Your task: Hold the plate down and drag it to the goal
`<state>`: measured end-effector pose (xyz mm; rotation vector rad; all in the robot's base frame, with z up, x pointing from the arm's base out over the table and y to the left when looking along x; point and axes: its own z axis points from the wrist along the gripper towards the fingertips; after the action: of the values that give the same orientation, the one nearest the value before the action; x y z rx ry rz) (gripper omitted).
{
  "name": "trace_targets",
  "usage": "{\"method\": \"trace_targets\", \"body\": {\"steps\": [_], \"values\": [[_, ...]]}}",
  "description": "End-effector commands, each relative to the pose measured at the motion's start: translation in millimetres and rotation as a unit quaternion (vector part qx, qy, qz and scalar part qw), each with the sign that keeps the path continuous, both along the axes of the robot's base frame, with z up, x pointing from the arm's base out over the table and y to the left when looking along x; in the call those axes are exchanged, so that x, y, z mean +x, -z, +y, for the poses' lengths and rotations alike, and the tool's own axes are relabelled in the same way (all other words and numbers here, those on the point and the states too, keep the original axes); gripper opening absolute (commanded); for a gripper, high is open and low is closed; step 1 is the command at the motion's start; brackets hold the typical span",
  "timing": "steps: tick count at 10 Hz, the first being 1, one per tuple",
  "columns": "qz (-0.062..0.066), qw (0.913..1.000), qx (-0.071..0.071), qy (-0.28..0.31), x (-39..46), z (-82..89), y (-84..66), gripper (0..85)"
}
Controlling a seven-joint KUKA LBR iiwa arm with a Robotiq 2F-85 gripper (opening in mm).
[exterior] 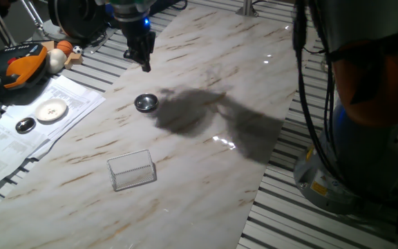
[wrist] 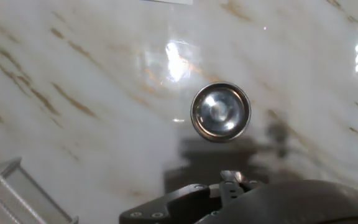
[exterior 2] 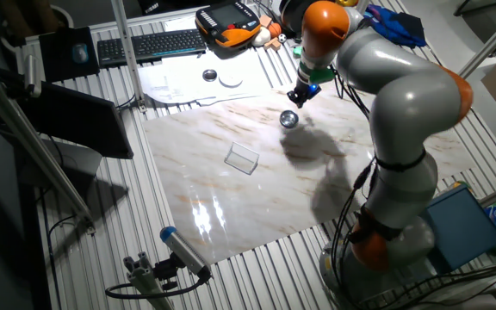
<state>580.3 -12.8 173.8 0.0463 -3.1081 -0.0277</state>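
The plate is a small shiny silver dish lying on the marble tabletop. It also shows in the other fixed view and in the middle of the hand view. My gripper hangs in the air above and a little behind the plate, apart from it, with its fingers together and nothing between them; it also shows in the other fixed view. The goal is a small see-through rectangle nearer the front edge, also seen in the other fixed view and at the hand view's bottom left.
Left of the marble lie papers with a larger white disc and a small dark disc. An orange teach pendant and small balls sit behind them. The robot's base stands at the right. A keyboard lies at the far side.
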Motion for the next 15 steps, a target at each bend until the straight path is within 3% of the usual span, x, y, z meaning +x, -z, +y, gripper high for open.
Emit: {"method": "trace_targets", "body": {"steps": [1,4,6,7,8,10,11,12,14,15], "values": [[-0.001,1.0,0.005,-0.002,26.5,-2.6,18.8,0.0],[0.004,0.9999,0.012,-0.003,39.5,-4.0,43.0,0.0],[0.005,0.9997,0.022,-0.003,39.0,-5.4,51.8,0.0],[0.005,0.9998,0.02,0.0,38.2,-4.8,50.9,0.0],[0.013,0.9998,0.012,0.002,38.2,-4.8,50.9,0.0],[0.043,0.999,0.008,0.013,38.2,-4.8,50.9,0.0],[0.043,0.9987,0.017,0.022,38.2,-4.8,50.9,0.0],[0.035,0.9988,0.018,0.028,38.2,-4.8,50.9,0.0],[0.048,0.9987,0.01,0.016,38.2,-4.8,50.9,0.0],[0.048,0.9988,0.007,0.009,38.2,-4.8,50.9,0.0]]}}
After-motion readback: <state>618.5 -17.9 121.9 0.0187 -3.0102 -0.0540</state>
